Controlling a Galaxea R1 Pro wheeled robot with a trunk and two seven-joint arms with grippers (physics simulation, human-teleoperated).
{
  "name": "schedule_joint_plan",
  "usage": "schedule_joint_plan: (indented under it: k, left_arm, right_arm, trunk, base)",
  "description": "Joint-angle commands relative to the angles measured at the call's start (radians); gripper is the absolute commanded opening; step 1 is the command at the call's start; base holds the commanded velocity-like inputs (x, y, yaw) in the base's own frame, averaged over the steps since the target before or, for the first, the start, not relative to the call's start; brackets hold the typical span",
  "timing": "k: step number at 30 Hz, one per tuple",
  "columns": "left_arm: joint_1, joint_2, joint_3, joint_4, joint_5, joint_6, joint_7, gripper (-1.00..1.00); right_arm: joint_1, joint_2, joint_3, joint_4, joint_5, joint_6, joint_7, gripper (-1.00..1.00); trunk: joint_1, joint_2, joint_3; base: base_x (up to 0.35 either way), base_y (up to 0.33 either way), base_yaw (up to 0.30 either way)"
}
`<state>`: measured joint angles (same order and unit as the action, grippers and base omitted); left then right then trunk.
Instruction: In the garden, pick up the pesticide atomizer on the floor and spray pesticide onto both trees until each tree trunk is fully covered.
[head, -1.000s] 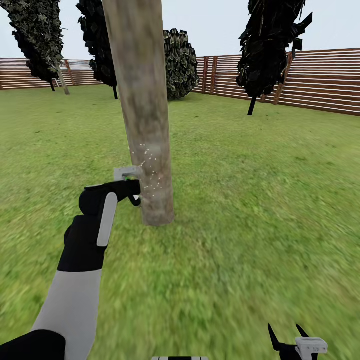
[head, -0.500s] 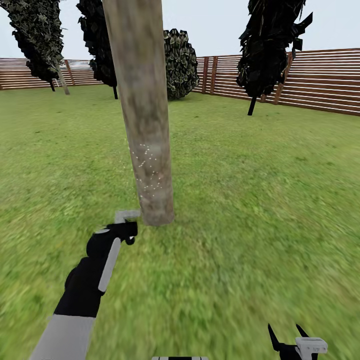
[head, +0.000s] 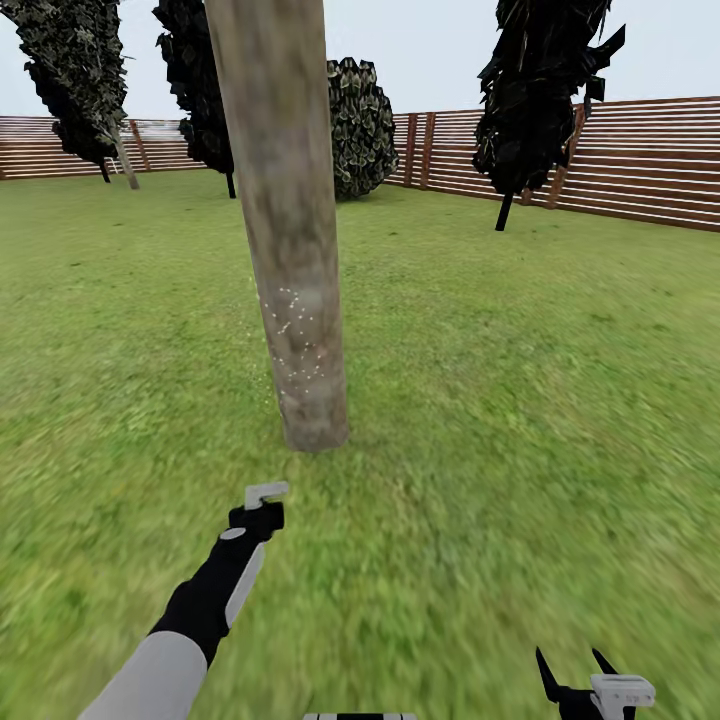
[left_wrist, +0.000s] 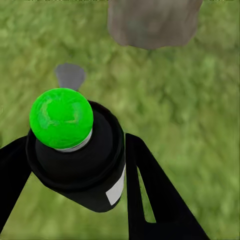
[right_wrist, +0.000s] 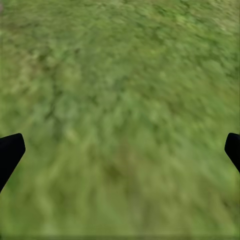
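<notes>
Left tool (left_wrist: 75, 165) clamped on pesticide atomizer (left_wrist: 75, 150), green cap visible, held low over floor (head: 480, 400) near tree trunk (head: 290, 250) base. Right tool (head: 577, 665) fingers spread wide, empty.

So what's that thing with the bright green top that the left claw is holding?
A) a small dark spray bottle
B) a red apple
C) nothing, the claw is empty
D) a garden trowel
A: in the left wrist view the left gripper's black fingers sit on either side of the dark pesticide atomizer with its green cap, over the grass.
</notes>
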<state>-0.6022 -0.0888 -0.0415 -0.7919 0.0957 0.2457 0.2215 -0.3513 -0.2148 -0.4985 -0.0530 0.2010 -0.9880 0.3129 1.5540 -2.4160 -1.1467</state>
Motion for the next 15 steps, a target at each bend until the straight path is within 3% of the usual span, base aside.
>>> schedule_joint_plan:
  k: [1,4,10,15]
  left_arm:
    - [0.001,0.0,-0.001,0.003,0.0,-0.006,0.013,-1.0]
    - [0.007,0.002,-0.003,0.014,-0.001,-0.014,0.041,-1.0]
    - [0.009,0.004,0.005,0.011,-0.002,-0.017,0.05,-1.0]
    - [0.007,0.005,0.009,0.004,-0.002,-0.016,0.059,-1.0]
  right_arm:
    - [0.0,0.0,0.0,0.0,0.0,-0.001,0.0,1.0]
    - [0.0,0.0,0.0,-0.001,0.0,0.0,0.0,1.0]
    - [0.0,0.0,0.0,-0.001,0.0,-0.001,0.0,1.0]
    - [0.0,0.009,0.0,-0.001,-0.001,-0.001,0.0,1.0]
  trunk:
    - [0.0,0.0,0.0]
    - [0.0,0.0,0.0]
    - [0.0,0.0,0.0]
    - [0.0,0.0,0.0]
  base:
    - [0.0,0.0,0.0]
    - [0.006,-0.023,0.0]
    - [0.082,-0.223,0.015]
    - [0.126,-0.26,0.223]
